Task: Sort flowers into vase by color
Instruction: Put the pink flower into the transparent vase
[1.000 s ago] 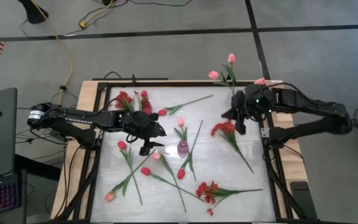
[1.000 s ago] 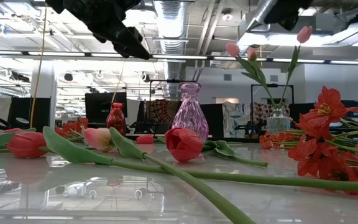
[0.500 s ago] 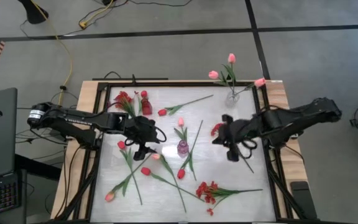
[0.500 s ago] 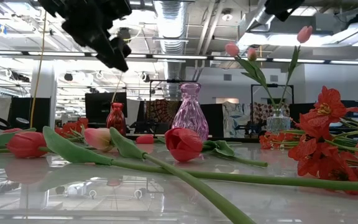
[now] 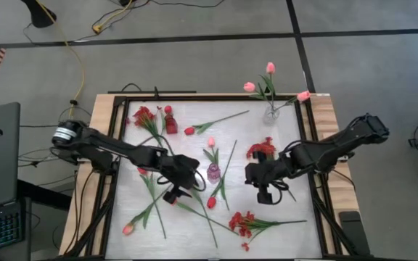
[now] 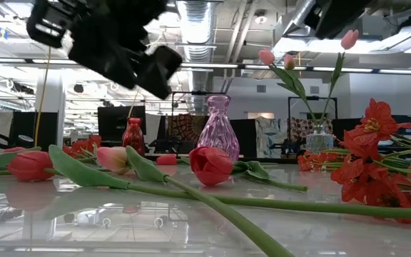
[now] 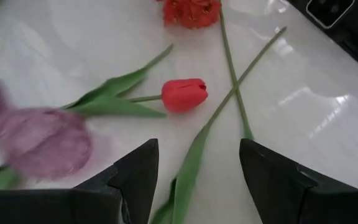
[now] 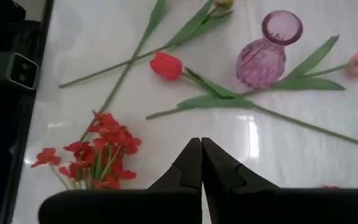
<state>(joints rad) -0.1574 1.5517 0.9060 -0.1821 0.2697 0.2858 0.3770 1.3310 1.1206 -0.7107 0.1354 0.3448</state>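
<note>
Flowers are only partly sorted. Three pink tulips (image 5: 269,68) stand in the clear vase (image 5: 271,113) at the far right corner of the surface (image 5: 281,210). The small red vase (image 5: 170,124) at the far left has red blossoms just beside it, but I cannot tell if any stem is really in it. The purple vase (image 5: 213,172) in the middle looks empty. Many flowers are left lying flat: red tulips, a pink tulip (image 5: 128,229) near the front left, and two red bunches (image 5: 242,223) of small blossoms.

My left end effector (image 7: 197,171) has its fingers wide apart and holds nothing. It hangs above the surface, left of the purple vase. A red tulip (image 7: 184,94) lies just ahead of it, and another flower's green stem (image 7: 188,177) runs right between my fingers, lower down. I think this is the one to pick up next.

My right end effector (image 8: 201,165) is pressed shut and holds nothing. It hangs to the right of the purple vase, with a red bunch near it on the surface.
</note>
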